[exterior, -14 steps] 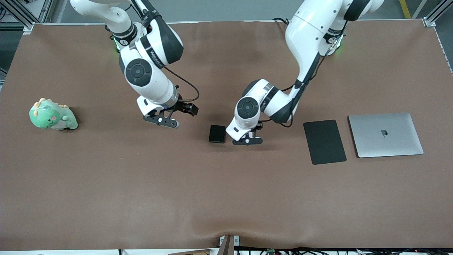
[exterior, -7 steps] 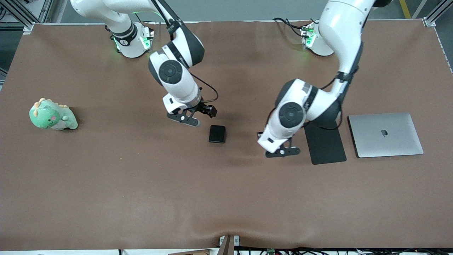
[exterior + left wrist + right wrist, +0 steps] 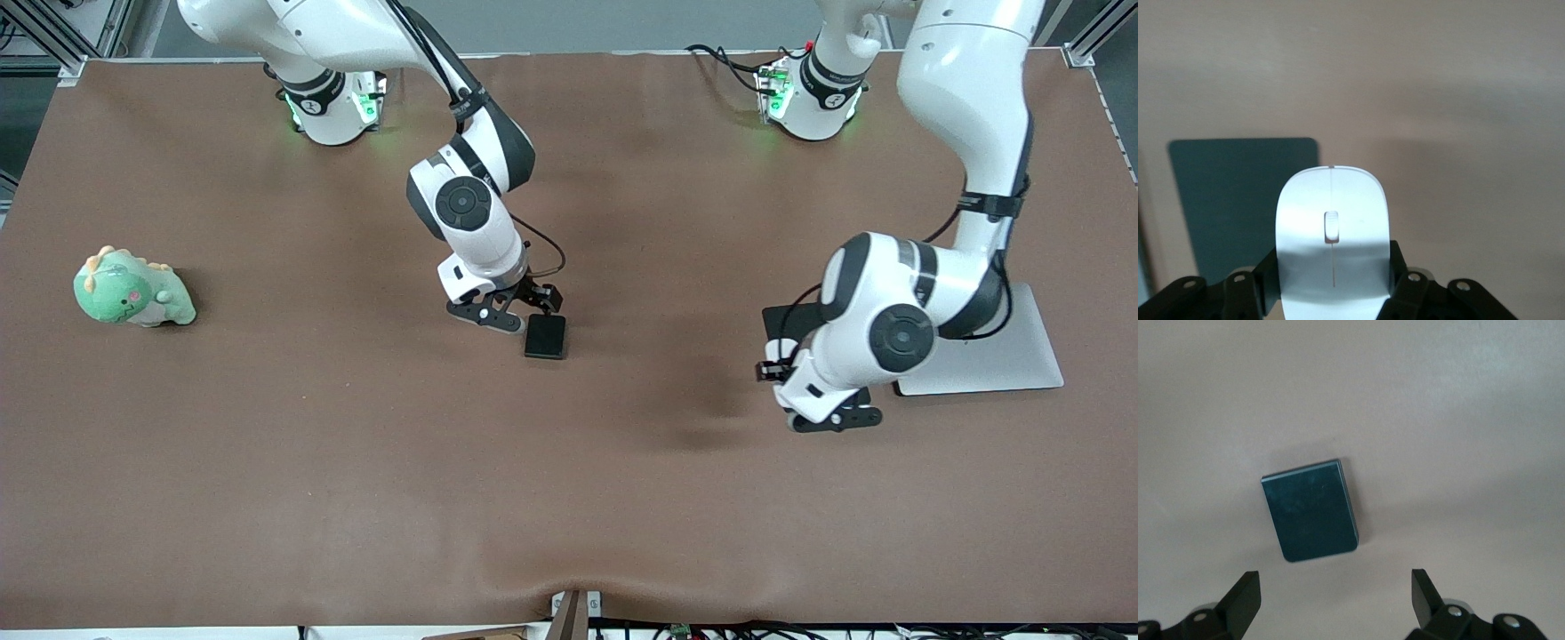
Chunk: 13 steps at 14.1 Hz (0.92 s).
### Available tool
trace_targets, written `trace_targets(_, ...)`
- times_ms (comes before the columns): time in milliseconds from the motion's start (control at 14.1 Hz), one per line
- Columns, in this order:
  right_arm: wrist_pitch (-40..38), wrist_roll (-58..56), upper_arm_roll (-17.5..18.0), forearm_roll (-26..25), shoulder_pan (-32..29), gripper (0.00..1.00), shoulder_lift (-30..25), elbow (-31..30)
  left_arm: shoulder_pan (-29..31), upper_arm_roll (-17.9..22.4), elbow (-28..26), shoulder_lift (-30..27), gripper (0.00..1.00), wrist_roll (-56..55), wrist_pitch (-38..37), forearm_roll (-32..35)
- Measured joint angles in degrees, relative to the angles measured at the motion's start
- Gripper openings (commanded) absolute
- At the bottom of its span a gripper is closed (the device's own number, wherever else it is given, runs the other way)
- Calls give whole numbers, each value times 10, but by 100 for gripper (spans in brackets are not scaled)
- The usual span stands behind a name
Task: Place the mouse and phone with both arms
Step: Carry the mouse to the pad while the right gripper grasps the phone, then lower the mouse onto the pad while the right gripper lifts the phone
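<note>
The left pincer (image 3: 831,418), right of centre in the front view, is clamped on the white mouse (image 3: 1331,233); the left wrist view shows the mouse gripped across its width, its long axis pointing straight out from the pincer. In the front view the mouse is partly visible beside the left arm's wrist. The pincer hangs over the near corner of the black mouse pad (image 3: 787,322), which lies on the table (image 3: 356,489) just beside the silver laptop (image 3: 1022,356). In the left wrist view, most of the mouse pad (image 3: 1238,200) lies to one side of the mouse, so the mouse is not centred over it.

The right pincer (image 3: 507,311), just left of centre in the front view, has its jaws spread wide and holds nothing. The phone (image 3: 545,337) lies flat on the table, directly below and slightly ahead of it. In the right wrist view the phone (image 3: 1311,510) sits between the two fingers' lines, its long axis turned a little off the pincer's own. The right arm is clearly the nearer one to it.

A green plush dinosaur (image 3: 132,291) sits at the left of the front view, well apart from everything.

My judgement: the right pincer needs a small turn and a descent to straddle the phone's short sides, while the left arm should shift fully over the pad before lowering.
</note>
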Motion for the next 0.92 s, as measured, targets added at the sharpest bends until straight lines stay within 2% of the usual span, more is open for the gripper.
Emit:
trace_targets(355, 2, 0, 0, -8, 0, 100, 65, 58, 39, 0, -31, 9, 2, 24, 6, 4)
trace_targets(710, 19, 0, 0, -9, 0, 100, 109, 87, 56, 0, -100, 15, 3, 25, 93, 32)
trace_targets(923, 43, 0, 0, -9, 1, 100, 122, 88, 58, -1, -117, 16, 7, 27, 113, 39)
